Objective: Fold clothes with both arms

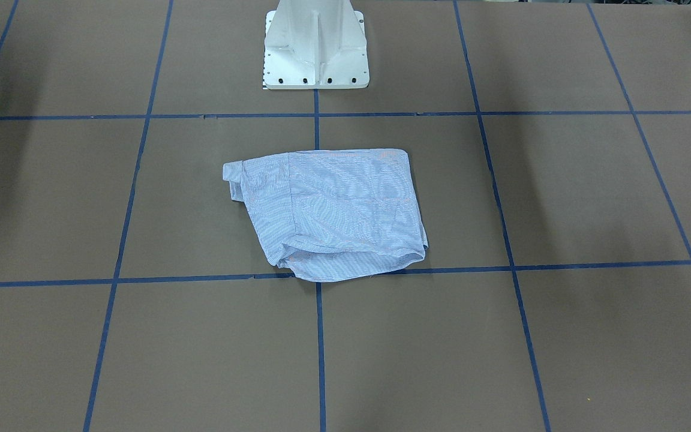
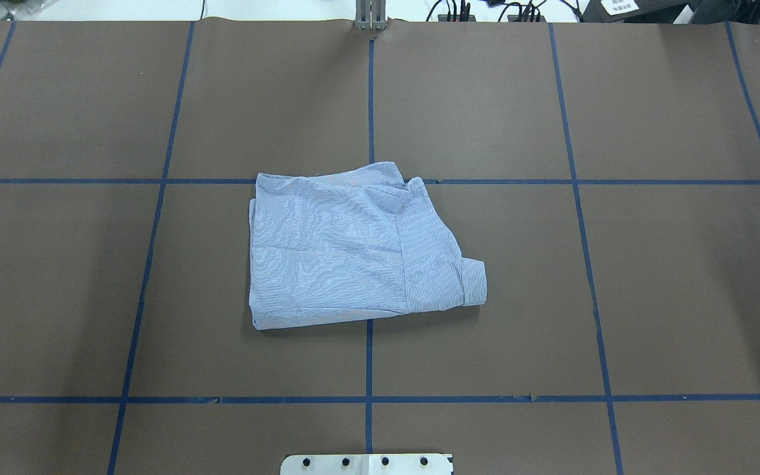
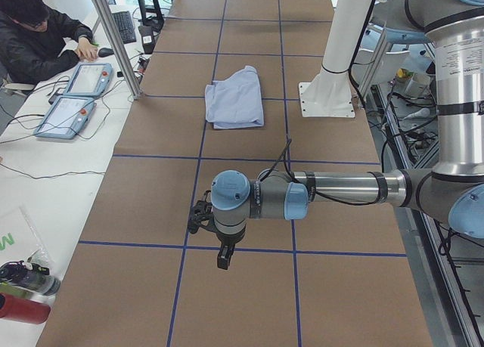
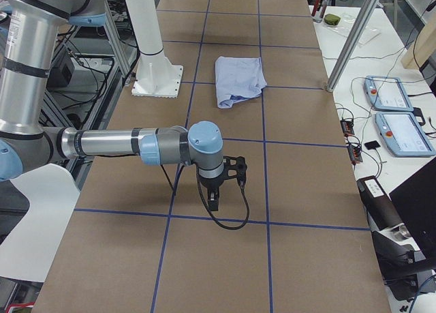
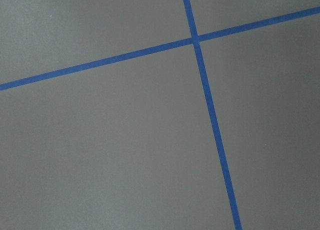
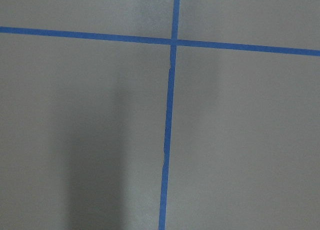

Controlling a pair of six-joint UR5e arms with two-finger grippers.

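left claw (image 3: 224, 258) hangs over bare desk (image 2: 670, 297), well out to the left of the pedestal (image 1: 315, 54). right claw (image 4: 214, 201) hangs well out to the pedestal's right. spread or pressed together: cannot tell for either, they show in side views only. shirt (image 2: 347, 251) lies folded just in front of the pedestal, long axis across it, cuff (image 2: 475, 282) poking toward the right side. both claws look about equally far off; right arm looks nearer that loose cuff.

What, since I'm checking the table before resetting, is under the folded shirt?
The shirt lies on the brown table cover. The blue tape lines run beneath it, and their crossing is covered. Anything inside the folds is hidden.
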